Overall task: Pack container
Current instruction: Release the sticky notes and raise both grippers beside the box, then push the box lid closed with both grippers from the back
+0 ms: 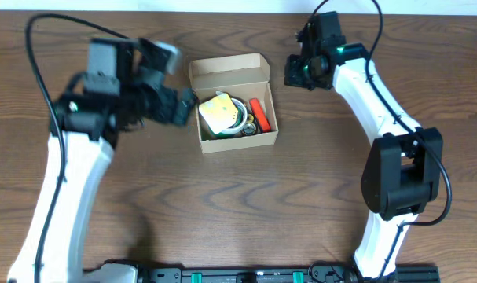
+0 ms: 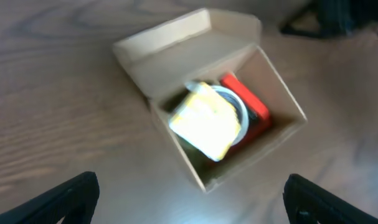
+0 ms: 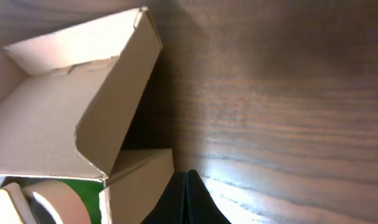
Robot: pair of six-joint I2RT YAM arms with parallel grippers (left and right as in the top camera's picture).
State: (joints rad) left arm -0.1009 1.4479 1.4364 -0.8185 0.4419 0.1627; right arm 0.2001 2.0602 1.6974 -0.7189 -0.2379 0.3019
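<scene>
Left claw (image 2: 190,186) spread wide — container (image 2: 195,68) open, packed.

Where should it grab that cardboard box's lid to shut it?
Probably the free long edge of the lid, coming from the far side of the box. It stands open there, bare, with the right hand closest.

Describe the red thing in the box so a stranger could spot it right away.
Find the open cardboard box on the wooden table, upper middle of the overhead view. Inside, toward its right end, sits the red piece, the only red thing beside a yellow item and a pale ring.
</scene>
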